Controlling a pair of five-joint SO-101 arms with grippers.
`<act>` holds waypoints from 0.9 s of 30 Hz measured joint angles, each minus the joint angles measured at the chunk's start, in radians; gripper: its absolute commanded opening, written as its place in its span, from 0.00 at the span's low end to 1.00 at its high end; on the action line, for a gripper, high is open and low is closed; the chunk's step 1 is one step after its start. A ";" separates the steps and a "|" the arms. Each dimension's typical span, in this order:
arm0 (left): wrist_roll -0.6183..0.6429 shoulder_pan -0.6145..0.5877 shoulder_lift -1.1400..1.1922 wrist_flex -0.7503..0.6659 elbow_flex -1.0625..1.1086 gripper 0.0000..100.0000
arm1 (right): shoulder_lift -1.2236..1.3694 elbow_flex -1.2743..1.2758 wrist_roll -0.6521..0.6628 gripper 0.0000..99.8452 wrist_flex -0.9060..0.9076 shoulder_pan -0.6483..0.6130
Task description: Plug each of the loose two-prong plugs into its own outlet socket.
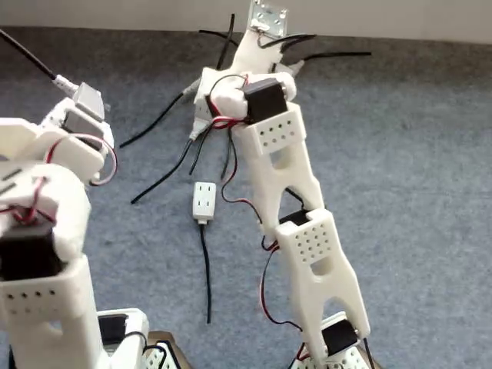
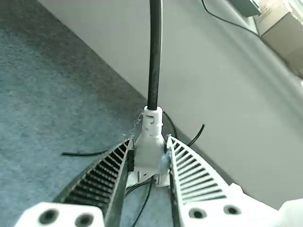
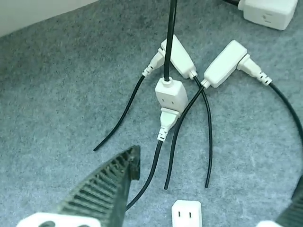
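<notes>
**Left gripper pinches a plug, right gripper gapes**

Over the grey carpet (image 1: 400, 154), the right gripper (image 3: 215, 170) hangs with its jaws spread wide. An outlet socket (image 3: 170, 94) lies ahead of it, with plugs already in sockets just past that. The left gripper (image 2: 149, 142) pinches a white plug (image 2: 150, 125), whose black cord (image 2: 155, 47) runs on beyond the fingertips.
</notes>
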 measured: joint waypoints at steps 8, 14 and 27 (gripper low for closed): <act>0.371 0.038 -0.367 -0.640 0.658 0.01 | -0.008 0.000 0.288 0.46 0.000 0.006; 0.433 0.086 -0.557 -1.045 0.959 0.01 | -0.049 0.000 0.453 0.44 0.000 -0.008; 0.565 0.249 -0.726 -1.241 1.174 0.01 | -0.232 0.000 0.667 0.14 0.000 -0.003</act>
